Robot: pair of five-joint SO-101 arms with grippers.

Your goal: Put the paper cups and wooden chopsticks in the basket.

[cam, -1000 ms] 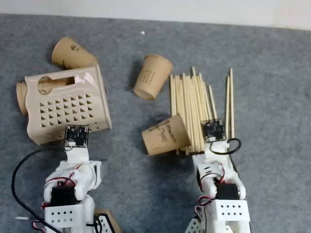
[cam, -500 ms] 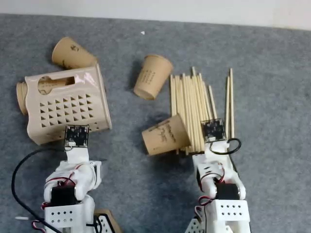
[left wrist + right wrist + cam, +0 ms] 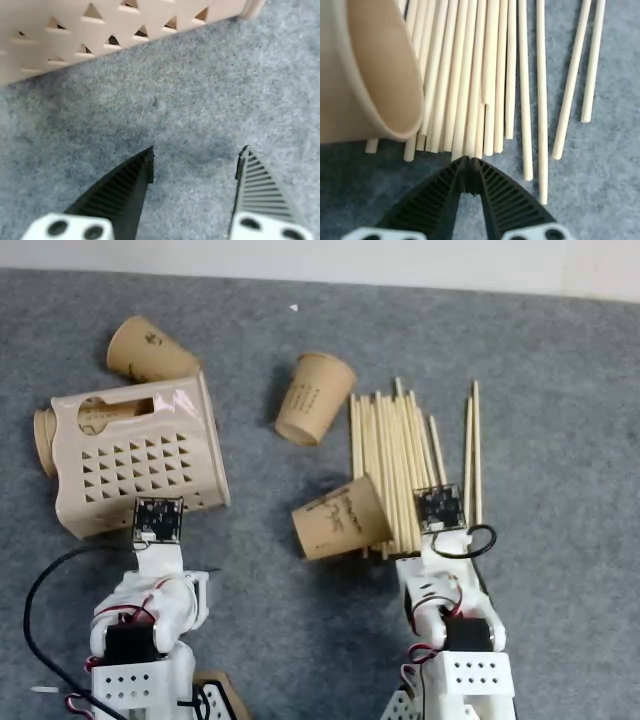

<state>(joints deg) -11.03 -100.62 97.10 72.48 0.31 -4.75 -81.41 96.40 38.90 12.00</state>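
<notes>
**Colours and patterns**

Basket (image 3: 135,455): beige plastic, grid of triangular cut-outs. Paper cups (image 3: 340,518): tan-brown, dark printed marks. Chopsticks (image 3: 390,465): pale plain wood. Worktop (image 3: 560,390): mottled grey felt-like cover. Fingers (image 3: 125,185), both arms: black, ribbed inner faces; white bases.

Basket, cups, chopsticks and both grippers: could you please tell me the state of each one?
basket: tipped on its side.
top-left cup: lying on its side, outside the basket.
far-left cup: partly hidden by the basket.
middle cup: lying on its side.
cup by the chopsticks: on its side, mouth over the stick ends.
chopsticks: loose pile, flat on the table.
left gripper: open, empty.
right gripper: shut, empty.
</notes>
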